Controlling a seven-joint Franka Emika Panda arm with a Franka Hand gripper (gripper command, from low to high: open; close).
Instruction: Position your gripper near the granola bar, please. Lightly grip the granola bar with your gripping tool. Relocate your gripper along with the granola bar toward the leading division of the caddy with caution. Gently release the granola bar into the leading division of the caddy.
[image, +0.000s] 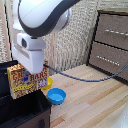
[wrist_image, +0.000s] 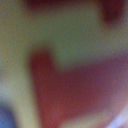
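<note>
Big black fabric caddy (image: 22, 111) seen low at exterior view's left, straight walls, soft cloth. Flat cardboard granola bar box (image: 28, 80), red, orange, yellow print, held upright above caddy rim. White blocky gripper (image: 33, 71) pressed over box top; fingers hidden, so grip cannot be told for sure. Box could be tipped or dropped outside if let go early. Round blue plastic bowl (image: 56, 95) beside caddy, on smooth pale wooden table (image: 95, 107). Wrist view mostly filled with blurry red print.

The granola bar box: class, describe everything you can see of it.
The flat rectangular granola bar box has busy red, orange and yellow print with large letters, and looks like cardboard. It stands upright, printed face to the camera, above the black fabric caddy. The white gripper covers its top edge; the grip itself is hidden. A yellow bowl peeks out behind it. The wrist view shows mostly blurred red and yellow.
</note>
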